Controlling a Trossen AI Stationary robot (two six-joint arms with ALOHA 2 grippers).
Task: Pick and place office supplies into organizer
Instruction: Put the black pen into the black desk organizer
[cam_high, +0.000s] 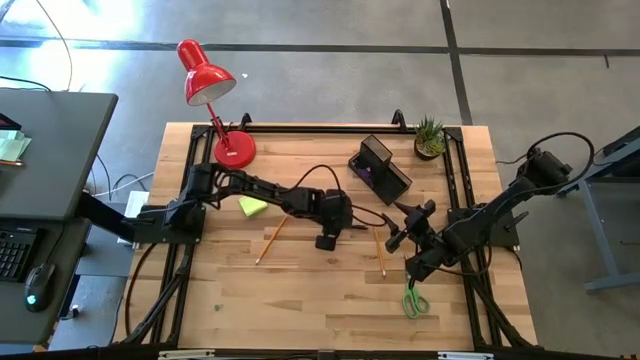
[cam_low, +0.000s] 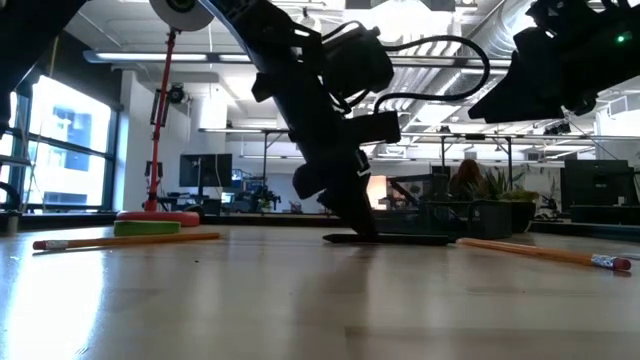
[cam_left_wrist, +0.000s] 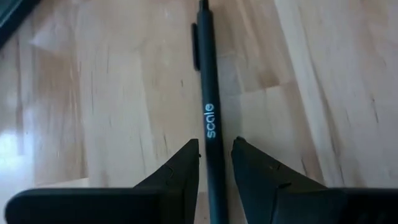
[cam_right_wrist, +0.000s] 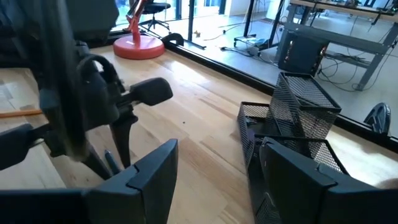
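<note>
Left wrist view: black pen (cam_left_wrist: 209, 112) flat on the wooden tabletop (cam_left_wrist: 112, 93) near its middle, between the part-open fingers (cam_left_wrist: 180, 168) of the left gripper (cam_left_wrist: 215, 155), not visibly pinched; right gripper (cam_high: 408, 242) wide apart and empty toward the right edge, near the mesh organizer (cam_high: 380, 165).

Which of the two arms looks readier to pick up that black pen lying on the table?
The left. Its gripper is down at the table with its fingers on either side of the dark pen, not visibly clamped. The right gripper hangs open, off to the side, above the scissors.
</note>
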